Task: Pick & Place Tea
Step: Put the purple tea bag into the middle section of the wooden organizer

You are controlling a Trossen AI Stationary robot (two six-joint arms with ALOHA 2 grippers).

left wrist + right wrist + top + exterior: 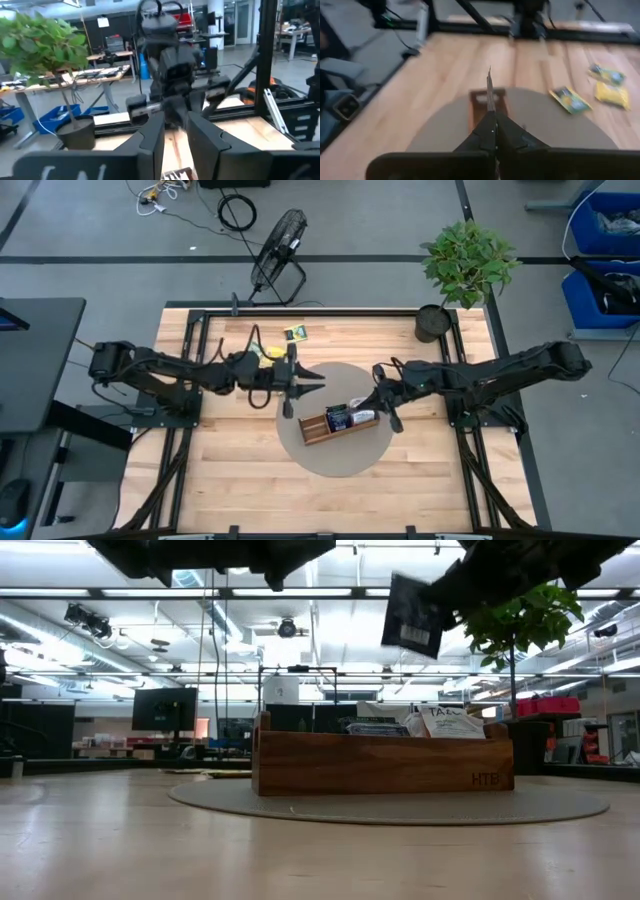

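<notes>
A brown wooden tray (318, 428) (380, 762) stands on a round grey mat (335, 460), with several tea sachets upright in it (450, 722). My right gripper (362, 408) (492, 120) hangs above the tray's right end, shut on a dark tea sachet (412, 615). My left gripper (316, 383) (175, 142) hovers level just left of the tray's far side, open, with nothing between its fingers. More yellow-and-green tea sachets lie flat on the table beyond the mat (295, 333) (268, 352) (570, 100). My right gripper pinches the dark sachet by one edge (490, 107) between its two shut fingers. The fingers come from the table's right side, slanting a little downward. The sachet sticks out past the fingertips, stands on edge and is lifted clear above the tray.
A potted plant (465, 265) stands at the table's far right corner. A floor fan (278, 245) stands beyond the far edge. Black frame rails (195, 380) run along both sides of the table. Bare wood (300, 500) lies near the front edge.
</notes>
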